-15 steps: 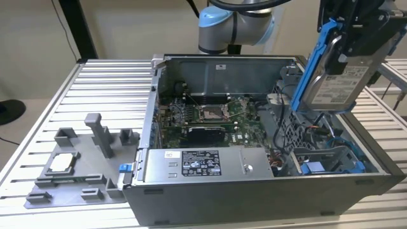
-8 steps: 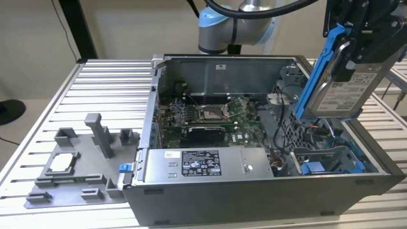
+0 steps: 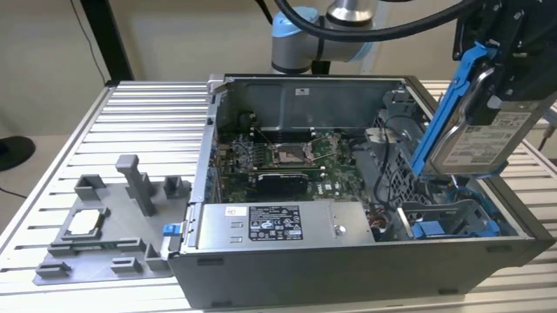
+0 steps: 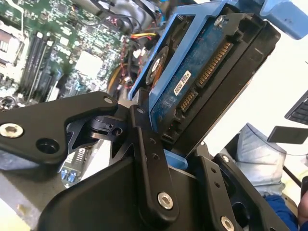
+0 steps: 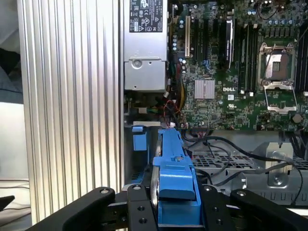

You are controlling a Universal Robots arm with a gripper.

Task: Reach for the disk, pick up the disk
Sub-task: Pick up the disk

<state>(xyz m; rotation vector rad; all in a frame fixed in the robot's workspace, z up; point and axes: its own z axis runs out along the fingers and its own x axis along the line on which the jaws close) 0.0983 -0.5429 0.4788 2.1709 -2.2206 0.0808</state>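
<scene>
Disk (image 3: 481, 134) upright between pincer (image 3: 509, 59) fingers, above open computer case (image 3: 366, 261)

a ribbed silver aluminium table (image 3: 130, 104) fills the scene, standing before a plain beige wall (image 3: 174, 39). a black vertical post (image 3: 106, 39) rises behind the table, and pale floor (image 3: 26, 176) shows beside it.

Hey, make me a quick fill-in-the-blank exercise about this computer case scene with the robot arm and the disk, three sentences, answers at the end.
1. The gripper holds the disk lifted ______ the open computer case.
2. The bracket framing the disk is ______ in colour.
3. On the exterior view's left, a ______ fixture lies on the table beside the case.

Missing words: above; blue; grey
</scene>
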